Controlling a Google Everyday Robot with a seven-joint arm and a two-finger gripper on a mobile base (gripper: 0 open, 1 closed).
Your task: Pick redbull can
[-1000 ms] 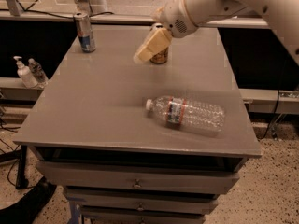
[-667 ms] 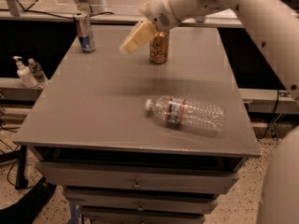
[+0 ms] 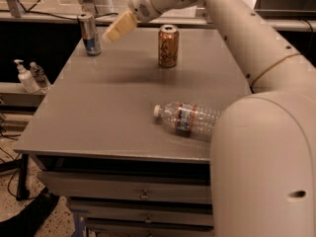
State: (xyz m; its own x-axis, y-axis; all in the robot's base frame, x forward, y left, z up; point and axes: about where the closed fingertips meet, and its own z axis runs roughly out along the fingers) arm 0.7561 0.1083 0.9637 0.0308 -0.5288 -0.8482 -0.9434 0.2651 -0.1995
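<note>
Camera view: I'm on the single feed, looking down across the desk (image 3: 108, 107) from its near edge.
Redbull can: there it is, the redbull can (image 3: 90, 34), upright at the far left corner of the desk. I see a silver and blue body with a silver top, and nothing is touching it.
Gripper: the gripper (image 3: 117, 27) hangs in the air over the far edge, just right of the redbull can and about level with its upper half. It is tilted down and to the left, pointing at the can, with a gap between them.
Grip state: I cannot tell from here whether it is released or clenched. It grasps nothing that I can make out.
Arm: the arm (image 3: 237, 28) sweeps in from the right side, over the far right corner, and its big pale shoulder fills my near right.
Gold-orange can: the gold-orange can (image 3: 168, 46) stands upright mid-way along the far edge. It is to the right of the gripper and apart from it.
Water bottle: the water bottle (image 3: 187, 118) lies on its side toward the near right corner, cap to the left. Its right end is hidden behind the arm.
Drawers: drawers (image 3: 143, 194) sit under the near edge.
Beyond the left edge: a pump bottle (image 3: 23, 77) and a small bottle (image 3: 38, 75) stand side by side on a lower ledge.
</note>
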